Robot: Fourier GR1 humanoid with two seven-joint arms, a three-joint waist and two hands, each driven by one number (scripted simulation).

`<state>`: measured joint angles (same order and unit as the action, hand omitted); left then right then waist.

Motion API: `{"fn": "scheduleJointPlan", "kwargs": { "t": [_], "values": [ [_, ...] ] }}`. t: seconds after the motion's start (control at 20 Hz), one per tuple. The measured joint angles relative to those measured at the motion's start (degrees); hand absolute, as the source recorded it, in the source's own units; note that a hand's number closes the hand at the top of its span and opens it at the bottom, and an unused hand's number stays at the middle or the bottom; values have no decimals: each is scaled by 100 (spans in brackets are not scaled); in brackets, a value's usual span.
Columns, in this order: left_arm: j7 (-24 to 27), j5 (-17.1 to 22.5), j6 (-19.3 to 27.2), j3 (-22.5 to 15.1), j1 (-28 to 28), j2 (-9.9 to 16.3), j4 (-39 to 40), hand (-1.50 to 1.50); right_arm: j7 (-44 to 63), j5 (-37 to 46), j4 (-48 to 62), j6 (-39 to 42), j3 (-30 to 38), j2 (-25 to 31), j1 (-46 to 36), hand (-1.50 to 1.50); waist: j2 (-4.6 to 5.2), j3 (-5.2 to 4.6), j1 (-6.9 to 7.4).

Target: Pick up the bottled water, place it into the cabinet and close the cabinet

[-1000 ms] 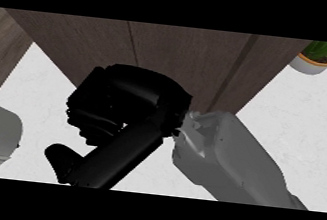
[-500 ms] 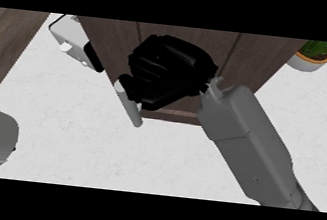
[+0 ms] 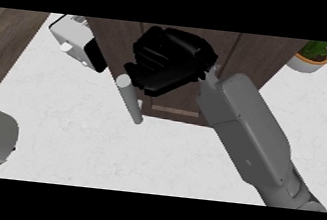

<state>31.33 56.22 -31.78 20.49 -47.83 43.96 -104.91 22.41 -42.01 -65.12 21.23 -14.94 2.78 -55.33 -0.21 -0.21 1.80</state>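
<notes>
1. The right hand sits up against the dark wood cabinet, its fingers curled in a tight fist. I cannot tell whether anything is inside that fist, since the fingers hide whatever they may enclose.
2. The bottled water is not visible anywhere in the head view. It may be hidden inside the hand or already in the cabinet, and its look cannot be described from here.
3. Just left of the hand, a grey bar handle hangs at a slant beside the cabinet front, which suggests the door is partly swung.
4. Risk: if the bottle is in the fist, pulling back without uncurling would drag it out again; the hidden grasp gives no check.
5. Risk: the grey forearm crosses the cabinet front, so swinging the door shut could catch it on the arm or wrist.
6. Further left, a white box-like object with a dark side stands near the cabinet's edge; a sweep toward the handle could knock it.
7. The white tabletop spreads below, and a potted plant sits far right, well apart. The left hand does not show.
</notes>
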Motion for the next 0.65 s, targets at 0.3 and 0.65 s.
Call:
{"fn": "scheduleJointPlan", "kwargs": {
  "t": [0.3,0.65],
  "values": [
    [-102,-10,-36,54,118,-113,2,-150,-278,372,233,-52,7,-120,-234,-150,27,-4,27],
    [-205,-121,-7,17,262,-213,-89,-150,-406,588,342,-236,32,-198,-384,-150,51,-15,29]
  ]
}}
